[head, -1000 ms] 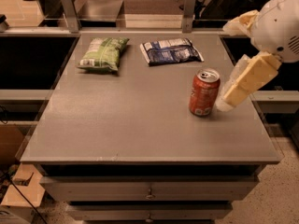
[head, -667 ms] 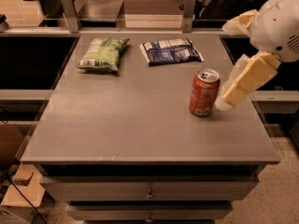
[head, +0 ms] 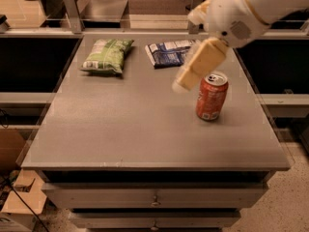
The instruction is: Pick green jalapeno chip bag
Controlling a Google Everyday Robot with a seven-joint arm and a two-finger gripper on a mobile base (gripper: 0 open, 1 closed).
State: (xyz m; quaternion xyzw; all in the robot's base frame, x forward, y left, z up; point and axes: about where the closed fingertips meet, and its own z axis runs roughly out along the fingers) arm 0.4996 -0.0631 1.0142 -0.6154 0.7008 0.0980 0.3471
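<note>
The green jalapeno chip bag (head: 106, 56) lies flat at the back left of the grey table (head: 120, 129). It is light green and white, puffy and crinkled. My gripper (head: 186, 79) hangs from the white arm at the upper right. It points down and to the left over the table's middle right, just left of the red can. It is well to the right of the green bag and holds nothing that I can see.
A blue-and-white snack bag (head: 168, 53) lies at the back centre. A red soda can (head: 211, 95) stands upright at the right. Drawers sit under the table's front edge. Cardboard boxes (head: 19, 204) are on the floor at the lower left.
The arm and gripper have swung left, from beyond the can's right side to above and left of it. The bags and can lie as before.
</note>
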